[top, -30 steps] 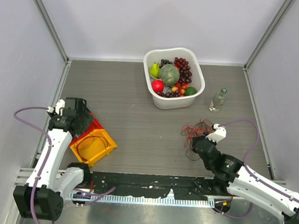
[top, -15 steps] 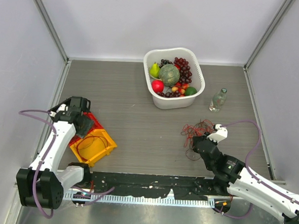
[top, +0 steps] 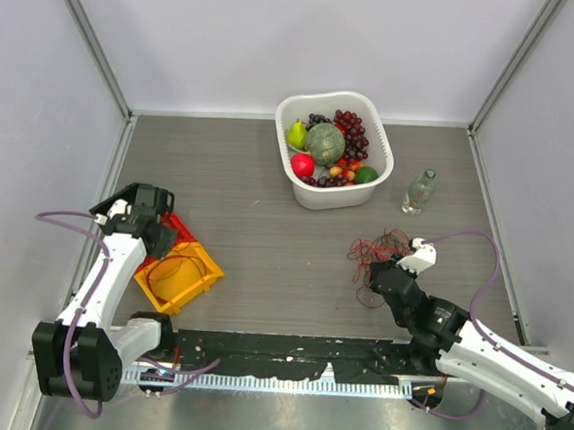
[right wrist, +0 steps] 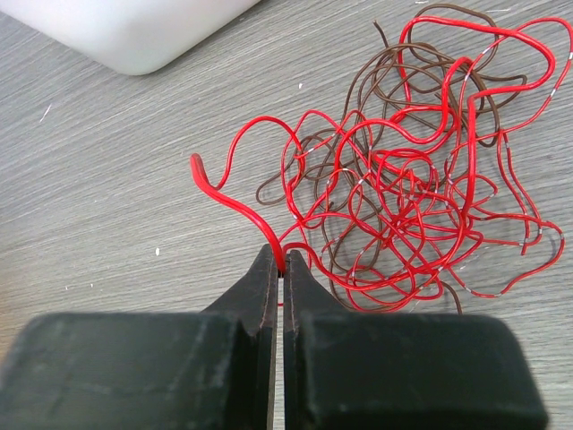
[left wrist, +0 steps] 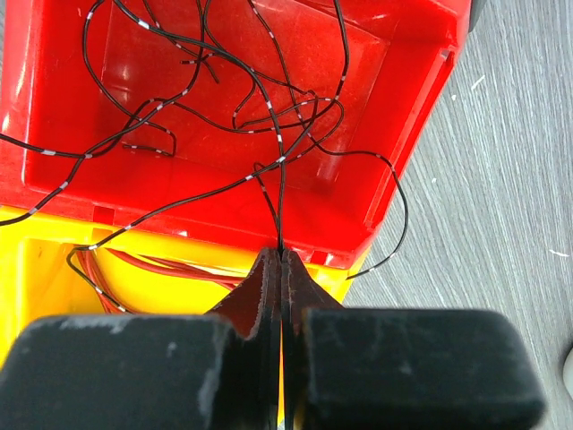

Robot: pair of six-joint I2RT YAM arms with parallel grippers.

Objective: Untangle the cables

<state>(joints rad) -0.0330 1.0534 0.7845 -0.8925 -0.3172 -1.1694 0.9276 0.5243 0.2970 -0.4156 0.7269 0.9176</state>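
1. Cables (right wrist: 412, 206): the main mess is a knot of thin red and brown wire loops. It's lying flat on the grey table (top: 266, 243) on the right side, with a clear plastic bottle (top: 419, 191) a bit further back.
2. The right gripper (right wrist: 279, 262) is parked at the near-left edge of that knot. Its jaws are pressed together on one red strand (right wrist: 235, 206), which kinks out to the left and ends in a free tip.
3. The left gripper (left wrist: 280, 258) is way over on the left side, above a red bin (left wrist: 358, 206) and a yellow bin (left wrist: 36, 278) that sit butted up against each other.
4. Its jaws are squeezed together too, pinching a thin black cable (left wrist: 281, 206) with little white bands right at the fingertips.
5. That black cable sprawls in loose loops inside the red bin, and one loop hangs out over the bin's right-hand wall above the table.
6. The yellow bin has a few red wires (left wrist: 170, 266) curled up in it.
7. At the back of the table there's a white tub (top: 312, 199) full of fruit (grapes, a pear, something round and green), well apart from both grippers.
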